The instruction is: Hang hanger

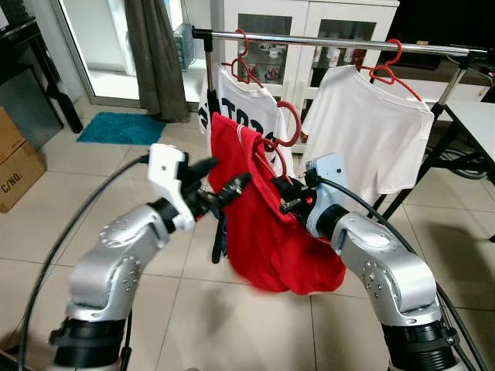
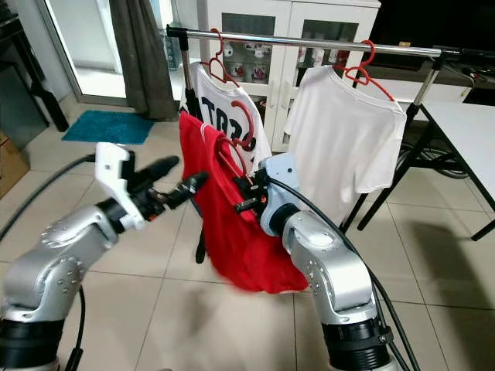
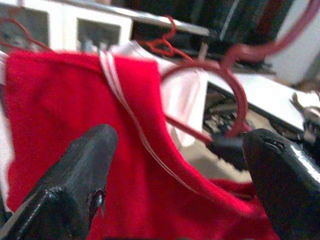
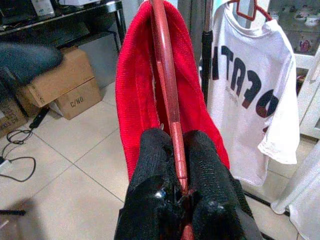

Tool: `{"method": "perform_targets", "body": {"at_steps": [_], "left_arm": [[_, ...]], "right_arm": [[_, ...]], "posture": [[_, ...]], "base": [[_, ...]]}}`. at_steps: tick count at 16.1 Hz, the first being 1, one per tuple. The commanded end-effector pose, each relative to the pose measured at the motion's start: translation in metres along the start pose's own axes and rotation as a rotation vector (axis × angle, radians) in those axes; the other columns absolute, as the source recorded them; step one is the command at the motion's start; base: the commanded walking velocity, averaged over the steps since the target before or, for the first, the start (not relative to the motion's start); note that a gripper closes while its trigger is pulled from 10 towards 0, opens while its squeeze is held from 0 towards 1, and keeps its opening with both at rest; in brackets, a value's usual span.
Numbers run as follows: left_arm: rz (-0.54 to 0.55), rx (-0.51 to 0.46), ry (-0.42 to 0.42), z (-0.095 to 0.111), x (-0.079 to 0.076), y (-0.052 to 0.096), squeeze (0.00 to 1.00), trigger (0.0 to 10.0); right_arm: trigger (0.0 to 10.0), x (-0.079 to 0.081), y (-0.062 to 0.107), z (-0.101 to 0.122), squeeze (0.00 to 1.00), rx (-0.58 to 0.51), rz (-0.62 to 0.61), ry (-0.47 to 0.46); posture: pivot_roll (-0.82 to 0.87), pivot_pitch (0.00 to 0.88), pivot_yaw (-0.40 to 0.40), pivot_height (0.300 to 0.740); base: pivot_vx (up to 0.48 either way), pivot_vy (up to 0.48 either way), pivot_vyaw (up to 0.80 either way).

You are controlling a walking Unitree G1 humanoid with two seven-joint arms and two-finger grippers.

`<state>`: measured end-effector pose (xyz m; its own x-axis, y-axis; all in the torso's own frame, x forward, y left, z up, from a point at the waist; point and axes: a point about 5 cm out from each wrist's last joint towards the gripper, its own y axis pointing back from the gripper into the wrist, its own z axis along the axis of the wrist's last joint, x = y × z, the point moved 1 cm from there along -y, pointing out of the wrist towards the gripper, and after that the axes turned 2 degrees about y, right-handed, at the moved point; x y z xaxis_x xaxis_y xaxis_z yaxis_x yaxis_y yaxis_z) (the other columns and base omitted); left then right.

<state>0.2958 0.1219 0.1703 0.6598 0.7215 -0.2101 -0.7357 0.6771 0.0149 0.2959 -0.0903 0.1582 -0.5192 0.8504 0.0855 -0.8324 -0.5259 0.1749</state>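
We held the red hanger [image 4: 169,100], a red shirt [image 1: 271,224] draped on it, in front of the rail [image 1: 332,40] and below it. Our right gripper [image 4: 175,165] had its fingers pressed together on the hanger's bar; the left gripper [image 1: 224,182] stood just beside the shirt, fingers spread. The hook [image 1: 290,124] had not yet reached the rail, so the hanging was left to do.

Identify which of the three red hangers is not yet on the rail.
The hanger carrying the red shirt, pinched by the right end effector; the other two hang on the rail holding white T-shirts.
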Motion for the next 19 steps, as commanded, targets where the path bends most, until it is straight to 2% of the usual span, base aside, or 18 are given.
{"method": "perform_targets", "body": {"at_steps": [1,2,3,4,5,12,19], "left_arm": [[-0.015,0.046,-0.021,-0.005,0.000,-0.009,0.07,10.0],[-0.018,0.052,-0.019,-0.005,0.000,-0.011,0.07,10.0],[-0.008,0.088,-0.041,-0.008,0.003,-0.020,0.00,4.7],[-0.007,0.093,-0.042,-0.008,0.004,-0.022,0.00,4.7],[0.012,0.091,-0.041,-0.008,0.007,-0.026,0.00,0.0],[0.058,0.041,-0.042,-0.004,0.018,-0.032,0.00,0.0],[0.070,0.024,-0.040,-0.007,0.016,-0.030,0.00,0.0]], "right_arm": [[0.0,0.006,0.000,0.020,0.00,-0.094,0.038,0.025],[0.0,0.006,0.000,0.020,0.00,-0.096,0.042,0.025],[0.0,0.009,0.001,0.021,0.00,-0.104,0.057,0.024],[0.0,0.009,0.002,0.021,0.00,-0.106,0.058,0.024],[0.0,0.010,0.003,0.021,0.00,-0.110,0.060,0.018],[0.0,0.014,0.008,0.021,0.00,-0.120,0.083,0.008],[0.0,0.016,0.011,0.014,0.00,-0.088,0.084,0.003]], "posture": [[-0.14,0.000,-0.008,0.740],[-0.14,0.000,-0.008,0.740],[-0.14,0.000,-0.002,0.740],[-0.15,0.000,0.006,0.740],[-0.15,0.000,0.011,0.740],[-0.16,0.000,0.010,0.740],[-0.15,0.000,-0.018,0.740]], "base": [[0.000,0.000,0.00],[0.000,0.000,0.00],[0.000,0.000,0.00],[0.000,0.000,0.00],[0.000,0.000,0.00],[0.000,0.000,0.00],[0.000,0.000,0.00]]}}
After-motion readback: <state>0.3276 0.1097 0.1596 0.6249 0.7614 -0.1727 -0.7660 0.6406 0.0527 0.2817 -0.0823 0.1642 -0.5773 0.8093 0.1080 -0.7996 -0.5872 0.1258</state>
